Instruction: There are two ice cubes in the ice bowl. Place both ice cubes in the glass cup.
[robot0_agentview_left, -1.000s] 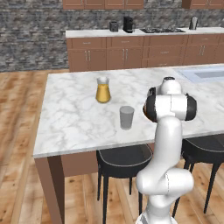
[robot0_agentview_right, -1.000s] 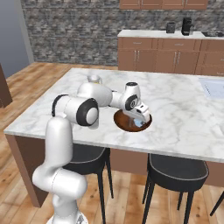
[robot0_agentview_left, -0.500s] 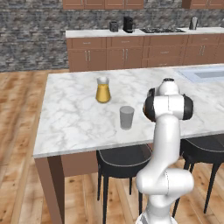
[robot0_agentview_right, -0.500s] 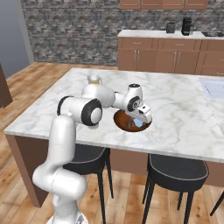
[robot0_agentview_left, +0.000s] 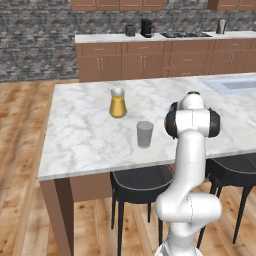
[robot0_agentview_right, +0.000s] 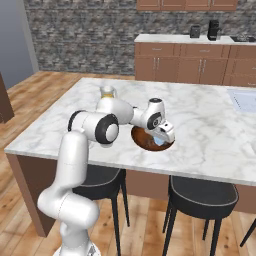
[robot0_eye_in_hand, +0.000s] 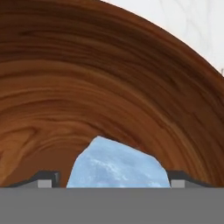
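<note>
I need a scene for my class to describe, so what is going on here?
A white robot arm reaches down into a brown bowl on the marble counter. Its gripper has an ice cube between the two jaws, one on each side, though a firm grip cannot be told yet. The glass cup stands beside a pitcher of orange liquid.

Bright, even, rendered | soft shadows under marble island (robot0_agentview_left: 85, 135) | no glare | close-up bowl wall (robot0_eye_in_hand: 109, 78) slightly soft | no edge distortion
</note>
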